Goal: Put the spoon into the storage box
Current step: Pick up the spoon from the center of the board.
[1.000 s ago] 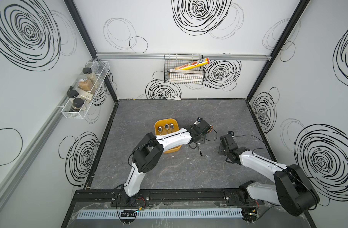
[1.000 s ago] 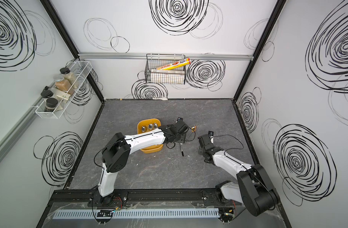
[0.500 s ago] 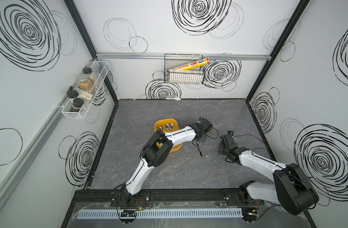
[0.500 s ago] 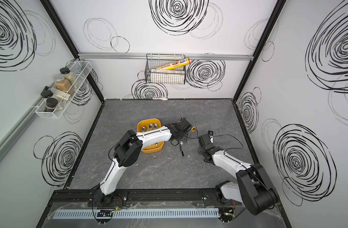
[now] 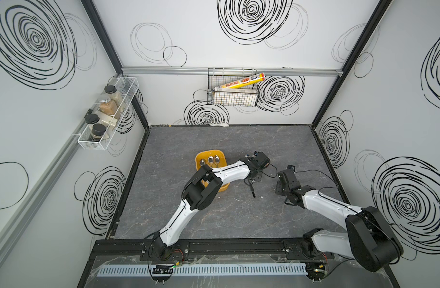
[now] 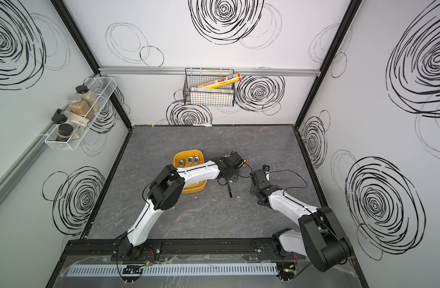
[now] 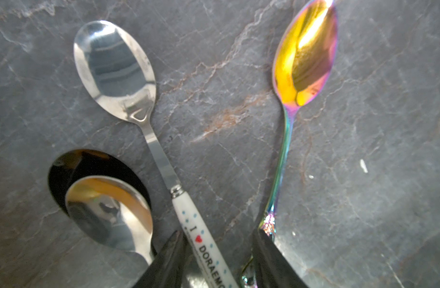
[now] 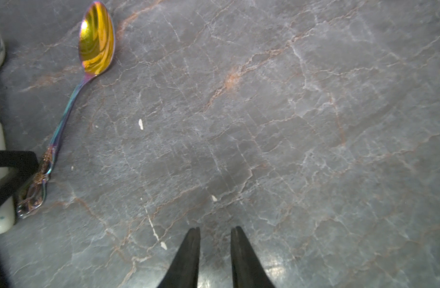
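Our left arm has stretched forward since a second ago. Nearest us, the right gripper hangs idle, its fingers narrow and empty. The left gripper straddles the white-handled spoon lying on the surface, fingers apart and not yet gripping. Next we close on it, lift, and carry it to the box.

White walls all round, black scribble swirls, black frame posts in the back corners. Dark grey marble-look worktop, evenly lit. Back wall: aluminium rail and black wire basket holding wrap boxes. Left wall: white wire rack with jars. Slotted cable duct beyond the worktop's front edge.
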Available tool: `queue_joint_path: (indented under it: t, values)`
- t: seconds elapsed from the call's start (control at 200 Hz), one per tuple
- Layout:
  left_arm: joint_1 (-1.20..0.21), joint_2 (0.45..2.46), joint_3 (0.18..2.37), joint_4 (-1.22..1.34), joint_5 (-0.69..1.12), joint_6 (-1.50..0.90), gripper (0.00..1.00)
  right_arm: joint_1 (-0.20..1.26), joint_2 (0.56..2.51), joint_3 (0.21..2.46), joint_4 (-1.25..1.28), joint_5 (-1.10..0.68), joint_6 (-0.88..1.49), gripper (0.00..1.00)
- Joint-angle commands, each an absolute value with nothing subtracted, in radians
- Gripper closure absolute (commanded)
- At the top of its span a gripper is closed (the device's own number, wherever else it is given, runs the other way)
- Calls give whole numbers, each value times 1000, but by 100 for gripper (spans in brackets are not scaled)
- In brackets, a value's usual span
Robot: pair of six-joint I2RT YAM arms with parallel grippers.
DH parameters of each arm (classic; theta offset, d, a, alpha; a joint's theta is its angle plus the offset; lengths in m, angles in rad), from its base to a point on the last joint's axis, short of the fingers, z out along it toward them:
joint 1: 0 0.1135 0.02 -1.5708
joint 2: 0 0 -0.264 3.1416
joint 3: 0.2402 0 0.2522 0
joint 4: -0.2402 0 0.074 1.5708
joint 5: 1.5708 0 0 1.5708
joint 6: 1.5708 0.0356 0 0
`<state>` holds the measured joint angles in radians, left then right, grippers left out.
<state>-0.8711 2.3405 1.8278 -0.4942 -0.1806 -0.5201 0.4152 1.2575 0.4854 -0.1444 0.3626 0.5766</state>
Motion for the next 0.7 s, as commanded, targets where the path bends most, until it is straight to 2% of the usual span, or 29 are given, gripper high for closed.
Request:
queue_joint_path:
  t: [0.0, 0.06, 0.395, 0.506, 0.696]
  values:
    - [-878, 2381, 1824, -526, -189, -523, 51, 412, 1256, 480, -132, 361, 584, 73]
    - [-878, 2387, 1823, -543, -207, -526, 55, 412, 1256, 479, -133, 360, 584, 73]
    - [-844, 2356, 1728, -540, -211, -556, 55, 412, 1245, 473, -129, 359, 583, 73]
    - [-833, 2349, 1711, -533, -189, -559, 64, 412, 1245, 472, -126, 356, 580, 73]
    - [-824, 2353, 1708, -543, -196, -551, 65, 412, 1248, 474, -123, 354, 578, 73]
